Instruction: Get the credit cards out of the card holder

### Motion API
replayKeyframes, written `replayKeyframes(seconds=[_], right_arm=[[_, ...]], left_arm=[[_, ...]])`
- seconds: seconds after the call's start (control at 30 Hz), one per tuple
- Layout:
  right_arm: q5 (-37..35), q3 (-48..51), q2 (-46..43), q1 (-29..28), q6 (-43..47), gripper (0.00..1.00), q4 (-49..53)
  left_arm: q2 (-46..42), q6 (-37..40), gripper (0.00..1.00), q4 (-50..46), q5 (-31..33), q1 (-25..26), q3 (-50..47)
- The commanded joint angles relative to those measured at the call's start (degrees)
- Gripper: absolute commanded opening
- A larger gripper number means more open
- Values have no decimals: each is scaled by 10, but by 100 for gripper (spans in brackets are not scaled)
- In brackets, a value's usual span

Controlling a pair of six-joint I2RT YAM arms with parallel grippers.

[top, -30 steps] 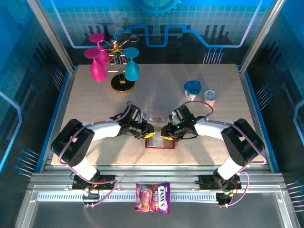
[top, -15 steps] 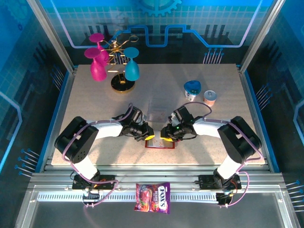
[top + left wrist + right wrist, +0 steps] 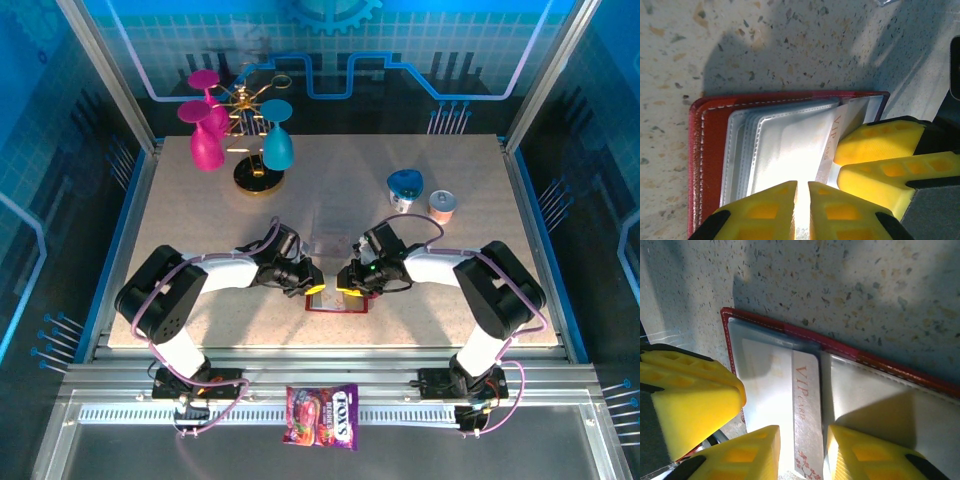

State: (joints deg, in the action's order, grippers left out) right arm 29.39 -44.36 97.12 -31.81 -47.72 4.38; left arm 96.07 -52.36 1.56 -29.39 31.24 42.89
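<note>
Top view: both arms have drawn in a little over the last second. The left tool (image 3: 313, 289) and right tool (image 3: 346, 291) now sit nose to nose over the card holder (image 3: 335, 305). The holder lies open and flat on the worktop (image 3: 200, 220), near the front edge, and has not moved. No card is out on the worktop that I can make out. Candy bag (image 3: 322, 415) is off on the front rail, irrelevant.

Left wrist view: the left tool's yellow fingers are nearly together, with a pale sliver in the slit between them. It looks pinched on the holder's plastic sleeves (image 3: 785, 150), pinning the holder down. The pale VIP card (image 3: 829, 150) pokes out of a sleeve towards the right tool's fingers.

Right wrist view: the right tool (image 3: 804, 440) has its jaws partly apart, straddling the exposed strip of the VIP card (image 3: 806, 405). The pads are close to the strip on both sides. I cannot tell whether they bite it yet. The card is mostly still in its sleeve.

Meaning: the holder is braced and extraction of a card is set up, not done. Other cards are not identifiable here.
</note>
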Motion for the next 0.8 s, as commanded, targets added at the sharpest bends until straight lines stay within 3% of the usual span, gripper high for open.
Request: replayKeyframes(seconds=[0.0, 0.77], right_arm=[[15, -9, 12, 4, 6, 32, -8], [41, 18, 21, 0, -28, 22, -70]], left_arm=[[7, 7, 14, -7, 6, 2, -13], [15, 5, 13, 3, 5, 3, -19]])
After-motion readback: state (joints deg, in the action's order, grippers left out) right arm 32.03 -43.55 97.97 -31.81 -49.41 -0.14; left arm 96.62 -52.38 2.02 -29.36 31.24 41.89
